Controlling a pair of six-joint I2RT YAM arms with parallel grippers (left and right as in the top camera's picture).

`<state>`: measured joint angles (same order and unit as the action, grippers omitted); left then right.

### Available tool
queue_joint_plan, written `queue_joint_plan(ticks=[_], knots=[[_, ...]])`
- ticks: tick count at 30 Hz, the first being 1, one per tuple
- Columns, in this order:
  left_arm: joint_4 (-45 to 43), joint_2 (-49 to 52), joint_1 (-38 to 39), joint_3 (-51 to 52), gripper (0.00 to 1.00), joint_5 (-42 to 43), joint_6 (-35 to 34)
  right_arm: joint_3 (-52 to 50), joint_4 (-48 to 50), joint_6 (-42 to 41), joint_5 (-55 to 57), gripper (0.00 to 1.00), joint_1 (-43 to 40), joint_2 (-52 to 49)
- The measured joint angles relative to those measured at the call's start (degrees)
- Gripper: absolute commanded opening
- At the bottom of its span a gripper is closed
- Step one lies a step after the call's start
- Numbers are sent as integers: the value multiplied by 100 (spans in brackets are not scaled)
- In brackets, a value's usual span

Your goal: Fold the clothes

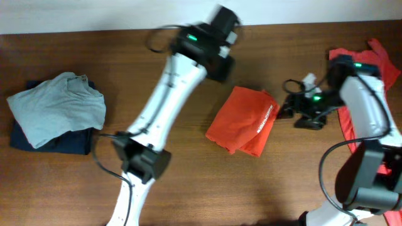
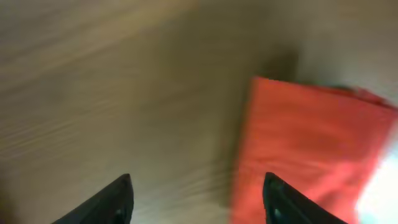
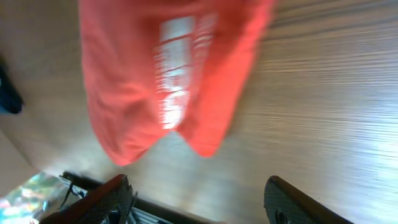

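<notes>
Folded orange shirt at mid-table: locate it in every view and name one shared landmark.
Overhead: folded orange shirt lies right of centre.
Left wrist: fills the right side, blurred.
Right wrist: upper left of centre, white lettering showing.
Shared landmark: the wooden table around it, in all three.
</notes>
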<state>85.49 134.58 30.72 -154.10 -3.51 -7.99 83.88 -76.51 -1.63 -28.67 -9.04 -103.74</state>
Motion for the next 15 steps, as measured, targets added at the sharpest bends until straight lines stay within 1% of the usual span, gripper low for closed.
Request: queue_joint_plan(ticks=[2,3,5,7,10,15], knots=[[111,0,-483,-22,67,131,103,-162,295,-422,-31,76,474,4],[133,0,-577,-22,67,192,136,-297,581,-678,-37,77,658,24],[278,0,-1047,-22,67,614,302,-614,1113,-1233,-35,78,1008,24],[339,0,-1325,-22,67,809,396,-901,1493,-1703,-35,78,1333,24],[391,0,-1561,-22,67,962,509,-1292,2009,-2492,-26,81,1867,24],[389,0,-1537,-22,67,1095,715,-1366,2170,-3292,188,86,2177,24]])
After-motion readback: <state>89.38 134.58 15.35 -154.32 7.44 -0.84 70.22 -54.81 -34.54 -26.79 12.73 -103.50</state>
